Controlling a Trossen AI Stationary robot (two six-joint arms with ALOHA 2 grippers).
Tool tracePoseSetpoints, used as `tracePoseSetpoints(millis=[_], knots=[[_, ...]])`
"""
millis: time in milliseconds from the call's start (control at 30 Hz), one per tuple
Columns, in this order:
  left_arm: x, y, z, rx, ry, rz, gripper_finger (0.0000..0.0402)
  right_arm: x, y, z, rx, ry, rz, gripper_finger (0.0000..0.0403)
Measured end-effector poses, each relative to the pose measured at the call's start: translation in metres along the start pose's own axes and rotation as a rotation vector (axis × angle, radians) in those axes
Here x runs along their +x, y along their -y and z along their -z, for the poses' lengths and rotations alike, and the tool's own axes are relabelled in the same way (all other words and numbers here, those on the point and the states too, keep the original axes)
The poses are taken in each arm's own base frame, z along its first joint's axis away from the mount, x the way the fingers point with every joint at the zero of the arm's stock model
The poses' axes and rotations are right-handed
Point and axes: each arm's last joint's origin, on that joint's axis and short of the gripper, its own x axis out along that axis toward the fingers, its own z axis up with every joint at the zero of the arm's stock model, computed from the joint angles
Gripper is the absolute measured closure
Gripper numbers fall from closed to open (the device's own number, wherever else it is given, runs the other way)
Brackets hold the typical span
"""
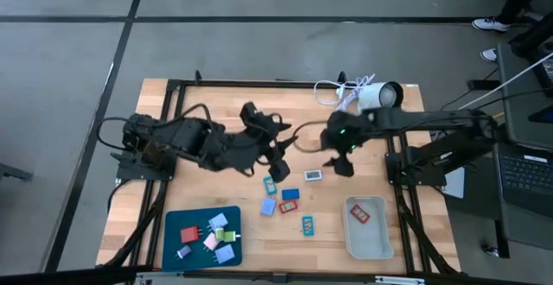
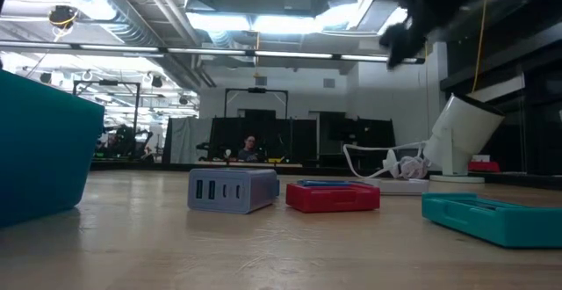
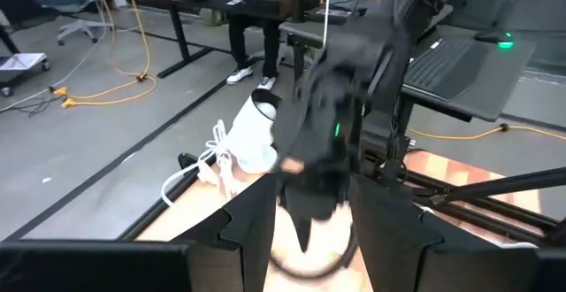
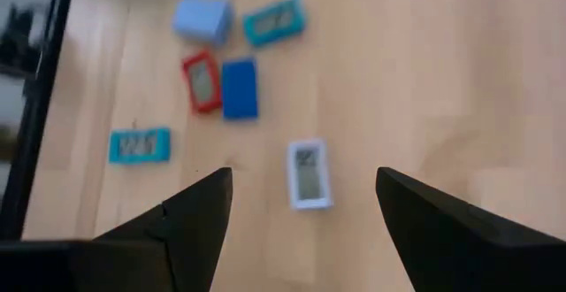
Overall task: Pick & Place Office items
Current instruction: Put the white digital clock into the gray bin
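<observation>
Several small office items lie flat on the wooden table: a white piece [image 1: 313, 175] [image 4: 309, 175], two teal pieces [image 1: 270, 185] [image 1: 308, 224], a blue one [image 1: 290, 194], a light blue one [image 1: 268, 205] and a red one [image 1: 288, 205]. My right gripper [image 1: 343, 166] [image 4: 303, 179] hangs open above the white piece, a finger to either side, touching nothing. My left gripper [image 1: 278, 166] [image 3: 309, 239] is open above the table just behind the pieces and faces the right arm.
A grey tray [image 1: 367, 233] at the near right holds one red piece [image 1: 360, 215]. A blue tray [image 1: 173, 242] at the near left holds several pieces. The white lamp [image 1: 380, 95] and its cord lie at the far edge. One of the teal pieces lies between the trays.
</observation>
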Motion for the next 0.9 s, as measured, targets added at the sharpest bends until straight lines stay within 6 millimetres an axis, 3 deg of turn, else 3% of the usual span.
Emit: tracePoseSetpoints(millis=[133, 233, 333, 667, 833, 900], knots=[[-0.007, 0.013, 0.008, -0.014, -0.001, -0.010, 0.0261, 0.034, 0.003, 0.018, 0.016, -0.042, -0.012, 0.0119], [-0.019, 0.022, 0.018, -0.051, 0.022, -0.077, 0.0261, 0.045, 0.006, 0.023, 0.022, -0.035, 0.022, 0.0119], [-0.037, 0.029, 0.036, -0.062, 0.045, -0.176, 0.0261, 0.047, 0.007, 0.023, 0.037, -0.029, 0.035, 0.0119], [-0.077, 0.057, 0.141, -0.233, -0.003, -0.191, 0.0261, 0.044, 0.005, 0.013, 0.089, 0.076, -0.021, 0.0119], [-0.088, 0.074, 0.151, -0.393, 0.087, -0.088, 0.0261, 0.044, 0.003, 0.010, 0.148, 0.099, -0.088, 0.0119], [-0.088, 0.083, 0.153, -0.386, 0.037, -0.030, 0.0261, 0.043, 0.003, 0.009, 0.177, 0.113, -0.106, 0.0119]])
